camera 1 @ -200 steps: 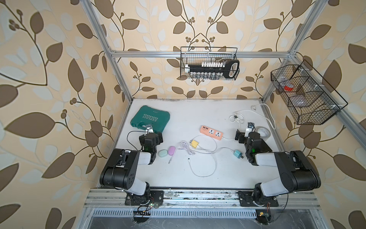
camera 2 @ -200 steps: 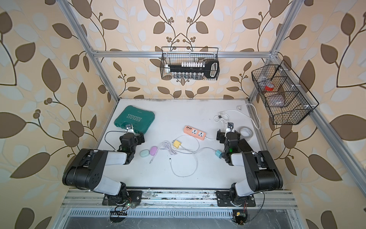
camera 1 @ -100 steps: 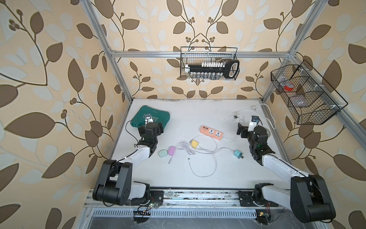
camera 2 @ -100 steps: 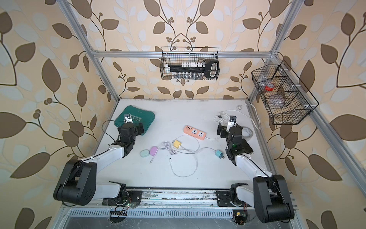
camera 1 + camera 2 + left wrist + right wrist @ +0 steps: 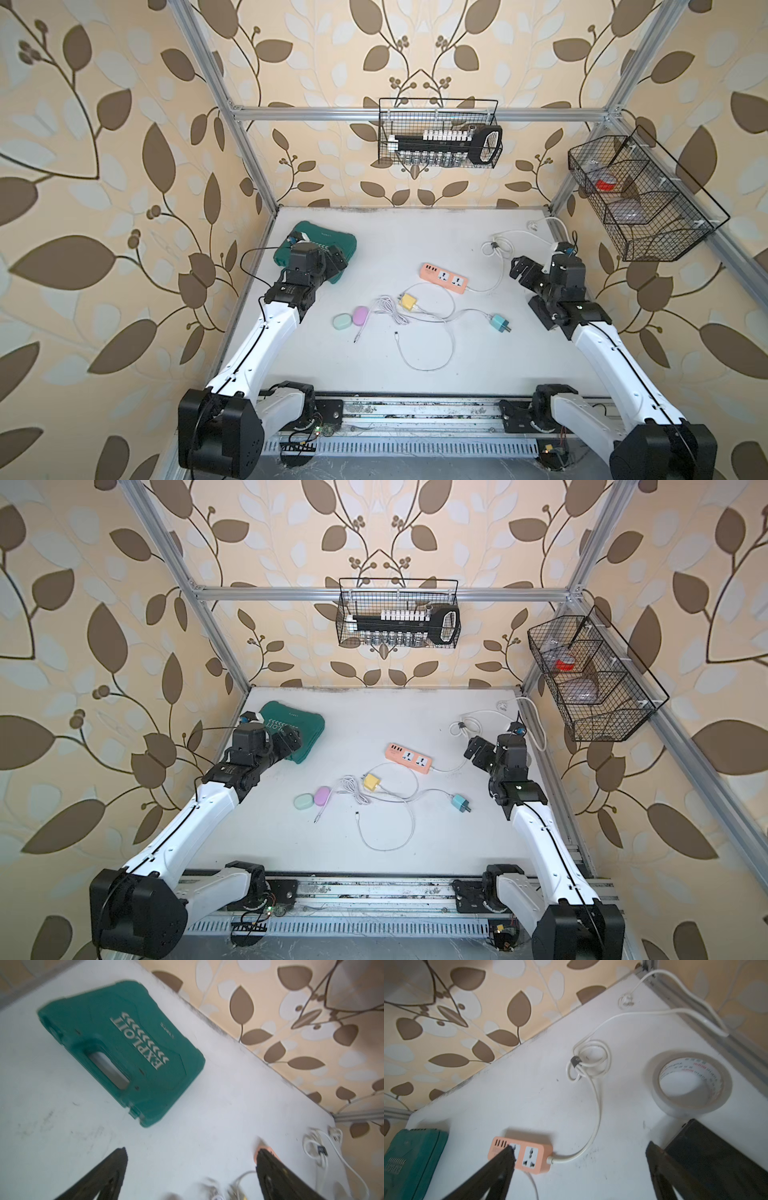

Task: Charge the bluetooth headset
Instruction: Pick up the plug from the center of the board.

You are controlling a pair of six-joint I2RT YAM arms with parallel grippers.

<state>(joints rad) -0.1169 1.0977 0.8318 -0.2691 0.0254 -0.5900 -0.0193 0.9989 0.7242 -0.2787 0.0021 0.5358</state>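
1. Reaching out over the table in both top views, the left gripper (image 5: 336,262) and right gripper (image 5: 523,272) have swung forward from their folded pose. Both are spread wide and empty, so nothing is plugged in yet.
2. Counted in a top view: two pill-shaped headset cases, the mint case (image 5: 343,321) and pink case (image 5: 360,314), lie side by side mid-table. There are two chargers, the yellow charger (image 5: 408,301) and teal charger (image 5: 497,323), and one power strip (image 5: 444,284).
3. Left wrist view: fingers wide apart, nothing held; one green tool case (image 5: 124,1049) ahead.
4. Right wrist view: fingers wide apart, empty; one tape roll (image 5: 691,1103).
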